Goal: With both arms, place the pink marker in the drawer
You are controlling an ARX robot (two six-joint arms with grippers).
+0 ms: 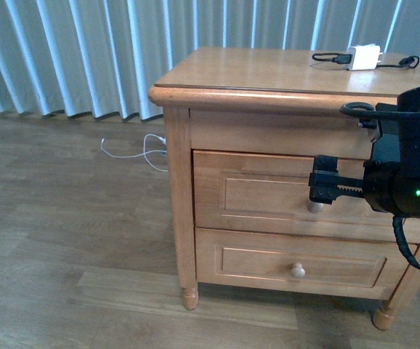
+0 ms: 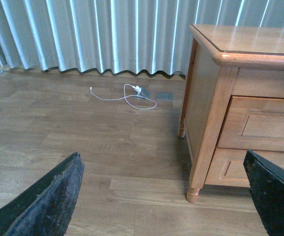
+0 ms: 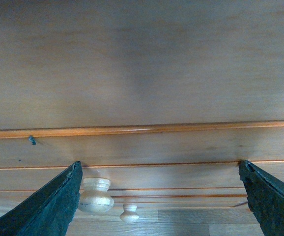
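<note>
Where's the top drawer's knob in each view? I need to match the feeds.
Front view: the top drawer knob peeks out just below the right gripper, on the closed top drawer.
Left wrist view: not in it; only the cabinet's corner shows.
Right wrist view: the knob sits by one finger.
Shared landmark: the lower drawer knob, in the front and right wrist views.

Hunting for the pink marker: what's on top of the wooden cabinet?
On the cabinet top, only a white charger with its black cable shows. No marker is visible; the top's near right edge is covered by the right arm.
</note>
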